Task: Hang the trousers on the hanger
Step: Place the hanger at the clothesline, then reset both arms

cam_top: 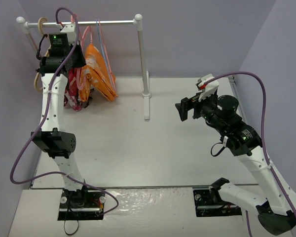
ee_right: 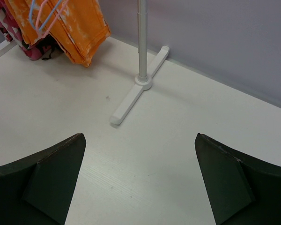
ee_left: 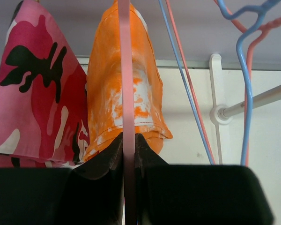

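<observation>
Left fingers (ee_left: 105, 161) clamp the hanger (ee_left: 126, 93), trousers (ee_left: 107, 98) draped just beyond. Late step, likely: settle it on the rail (cam_top: 108, 21), then let go. Right fingers (ee_right: 51, 180) wide, empty.

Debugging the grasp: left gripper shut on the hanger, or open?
The left gripper is shut on the hanger. Left wrist view: both fingers press its pink bar, no gap. The trousers hang just behind.
</observation>
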`<state>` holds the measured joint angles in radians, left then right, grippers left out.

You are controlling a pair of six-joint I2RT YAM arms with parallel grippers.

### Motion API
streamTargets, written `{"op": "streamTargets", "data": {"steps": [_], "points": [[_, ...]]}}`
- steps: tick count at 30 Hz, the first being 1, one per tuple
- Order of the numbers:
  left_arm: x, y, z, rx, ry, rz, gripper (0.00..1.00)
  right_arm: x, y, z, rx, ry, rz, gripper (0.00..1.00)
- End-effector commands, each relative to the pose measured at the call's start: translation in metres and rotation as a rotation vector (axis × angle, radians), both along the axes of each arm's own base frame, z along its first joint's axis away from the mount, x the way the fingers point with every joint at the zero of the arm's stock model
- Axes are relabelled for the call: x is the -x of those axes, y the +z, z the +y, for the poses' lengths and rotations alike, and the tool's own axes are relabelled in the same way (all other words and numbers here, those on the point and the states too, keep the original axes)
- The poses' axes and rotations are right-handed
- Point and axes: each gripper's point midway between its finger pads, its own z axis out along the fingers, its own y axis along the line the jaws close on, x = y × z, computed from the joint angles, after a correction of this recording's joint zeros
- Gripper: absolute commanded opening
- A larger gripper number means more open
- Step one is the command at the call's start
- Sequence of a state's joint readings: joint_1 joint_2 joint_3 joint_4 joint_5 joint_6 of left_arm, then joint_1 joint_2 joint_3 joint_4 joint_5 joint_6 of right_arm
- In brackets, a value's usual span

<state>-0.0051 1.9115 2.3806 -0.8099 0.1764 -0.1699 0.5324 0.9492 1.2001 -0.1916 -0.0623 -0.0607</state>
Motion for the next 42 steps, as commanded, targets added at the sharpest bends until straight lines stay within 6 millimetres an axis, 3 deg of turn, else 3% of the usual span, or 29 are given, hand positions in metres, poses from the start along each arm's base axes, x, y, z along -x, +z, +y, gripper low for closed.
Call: {"op": "streamTargets", "data": {"steps": [1, 6, 9, 13, 19, 21, 23, 25, 27, 29, 30, 32, 33, 36, 38, 42], "points": [[0.004, 0.105, -0.009, -0.011, -0.063, -0.336, 0.0, -0.008, 0.012, -0.003, -0.019, -0.029, -0.051, 1.0], [-0.005, 0.083, -0.014, 0.002, -0.091, -0.283, 0.0, -0.009, 0.009, -0.003, -0.02, -0.031, -0.043, 1.0], [0.0, 0.075, -0.016, 0.013, -0.097, -0.258, 0.03, -0.008, 0.007, -0.004, -0.021, -0.035, -0.038, 1.0], [0.014, 0.077, -0.012, -0.003, -0.08, -0.275, 0.28, -0.005, 0.007, -0.009, -0.024, -0.053, -0.045, 1.0], [0.07, 0.101, 0.0, -0.038, -0.023, -0.332, 0.63, 0.0, 0.011, -0.026, -0.027, -0.122, -0.068, 1.0], [0.085, 0.091, 0.004, -0.049, -0.003, -0.31, 0.7, 0.002, 0.015, -0.032, -0.034, -0.144, -0.079, 1.0], [0.116, 0.101, 0.012, -0.064, 0.036, -0.343, 0.79, 0.004, 0.017, -0.038, -0.035, -0.166, -0.087, 1.0], [0.137, 0.079, 0.017, -0.074, 0.062, -0.301, 0.83, 0.007, 0.016, -0.048, -0.031, -0.21, -0.092, 1.0], [0.17, 0.074, 0.022, -0.08, 0.089, -0.308, 0.87, 0.008, 0.014, -0.059, -0.018, -0.264, -0.091, 1.0], [0.187, 0.05, 0.028, -0.087, 0.121, -0.261, 0.89, 0.011, 0.01, -0.065, -0.004, -0.281, -0.087, 1.0], [0.212, 0.055, 0.03, -0.088, 0.132, -0.298, 0.91, 0.013, 0.01, -0.071, 0.003, -0.303, -0.089, 1.0], [0.241, 0.027, 0.04, -0.103, 0.187, -0.268, 0.95, 0.021, 0.009, -0.078, 0.007, -0.313, -0.106, 1.0], [0.246, 0.021, 0.041, -0.108, 0.196, -0.26, 0.97, 0.023, 0.011, -0.082, 0.005, -0.323, -0.117, 1.0], [0.28, -0.032, 0.05, -0.131, 0.239, -0.17, 0.97, 0.03, 0.009, -0.096, -0.007, -0.382, -0.128, 1.0], [0.303, -0.049, 0.053, -0.136, 0.255, -0.154, 0.97, 0.035, 0.009, -0.107, -0.039, -0.438, -0.132, 1.0], [0.327, -0.075, 0.054, -0.11, 0.275, -0.153, 0.97, 0.045, -0.001, -0.114, -0.08, -0.455, -0.127, 1.0]]}}
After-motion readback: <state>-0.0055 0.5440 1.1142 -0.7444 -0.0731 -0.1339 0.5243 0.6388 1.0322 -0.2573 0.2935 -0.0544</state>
